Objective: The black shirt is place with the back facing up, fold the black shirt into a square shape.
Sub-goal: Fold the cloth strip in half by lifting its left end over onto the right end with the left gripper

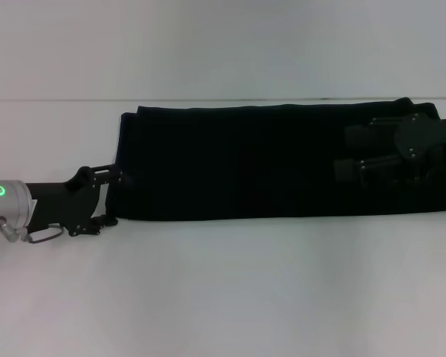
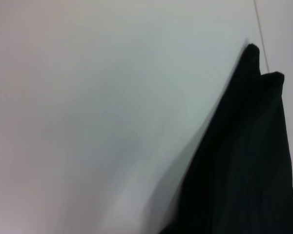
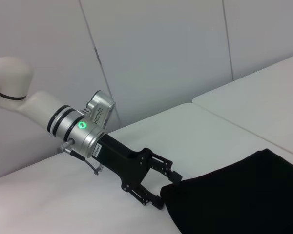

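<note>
The black shirt [image 1: 238,160] lies folded into a long flat band across the white table [image 1: 223,297]. At the band's left end my left gripper [image 1: 119,198] stands open, one finger at the middle and one at the front of the short edge. The right wrist view shows that same left gripper [image 3: 166,190] with its fingers apart at the corner of the shirt [image 3: 244,195]. My right gripper [image 1: 347,153] hovers over the right part of the band, pointing left, fingers apart with nothing between them. The left wrist view shows only the shirt [image 2: 249,170] edge on the table.
The table's far edge [image 1: 208,100] runs just behind the shirt, with another white tabletop [image 3: 161,53] beyond. Bare white tabletop stretches in front of the shirt and to its left around my left arm [image 1: 15,201].
</note>
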You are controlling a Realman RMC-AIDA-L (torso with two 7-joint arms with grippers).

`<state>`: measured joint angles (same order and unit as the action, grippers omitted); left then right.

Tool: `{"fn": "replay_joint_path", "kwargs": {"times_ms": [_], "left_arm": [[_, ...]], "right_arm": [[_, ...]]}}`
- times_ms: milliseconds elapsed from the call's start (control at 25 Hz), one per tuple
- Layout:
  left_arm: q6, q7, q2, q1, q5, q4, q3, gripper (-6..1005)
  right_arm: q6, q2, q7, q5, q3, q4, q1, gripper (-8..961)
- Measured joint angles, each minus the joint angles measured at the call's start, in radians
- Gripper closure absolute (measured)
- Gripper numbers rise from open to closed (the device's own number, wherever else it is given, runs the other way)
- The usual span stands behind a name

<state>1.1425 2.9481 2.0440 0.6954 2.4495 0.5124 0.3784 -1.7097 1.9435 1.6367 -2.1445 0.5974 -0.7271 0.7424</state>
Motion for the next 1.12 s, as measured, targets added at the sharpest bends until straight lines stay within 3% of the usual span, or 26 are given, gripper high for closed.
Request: {"fn": "replay_joint_path", "kwargs": {"times_ms": [1120], "left_arm": [[-0.025,-0.035,-0.005,0.020,-0.001,0.007,0.004,168]], "right_arm": [[-0.008,0.000,0.000,0.000,-0.002,0.000,-0.001,55]]}}
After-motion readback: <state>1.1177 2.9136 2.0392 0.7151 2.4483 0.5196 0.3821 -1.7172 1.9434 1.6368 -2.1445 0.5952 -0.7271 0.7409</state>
